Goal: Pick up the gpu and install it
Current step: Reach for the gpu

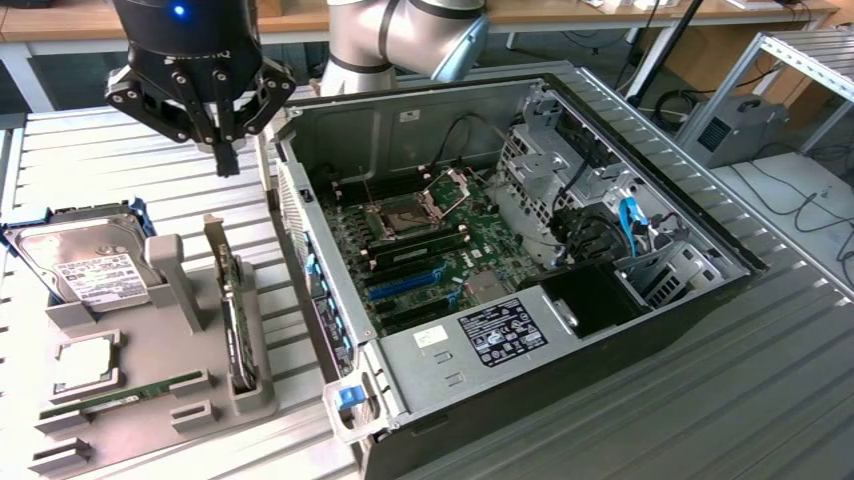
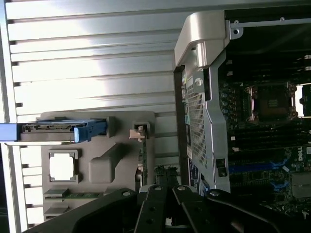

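My pincer point(image 1: 226, 160) was pressed fully together and pinched nothing, its fingertips pointing straight down in the air above the slatted table point(image 1: 80, 160). In the exterior view my arm point(image 1: 400, 40) reached in from twelve o'clock, and the open computer case point(image 1: 534, 250) lay at about four o'clock of the pincer. The gpu point(image 1: 238, 325) stood on edge in the grey holder tray point(image 1: 160, 340) at six o'clock of the pincer, well apart from it, with the hard drive point(image 1: 83, 265) at the gpu's ten o'clock.
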